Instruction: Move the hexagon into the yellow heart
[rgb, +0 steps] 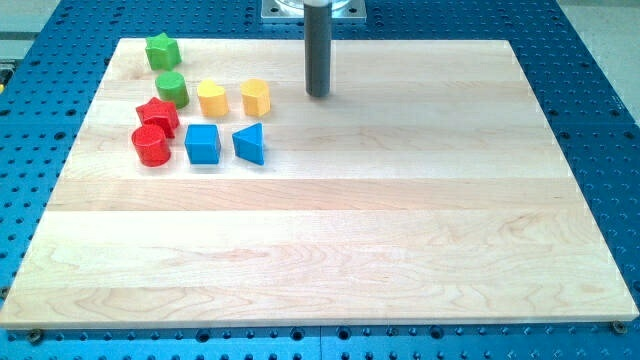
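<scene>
The yellow hexagon (256, 97) stands on the wooden board near the view's top left. The yellow heart (211, 98) stands just to its left, with a small gap between them. My tip (318, 95) rests on the board to the right of the hexagon, about a block's width and a half away, at the same height in the view. It touches no block.
A green star (162, 50) and a green cylinder (172, 89) stand left of the heart. A red star (157, 115) and a red cylinder (151, 145) stand below them. A blue cube (202, 143) and a blue triangle (250, 143) stand below the yellow blocks.
</scene>
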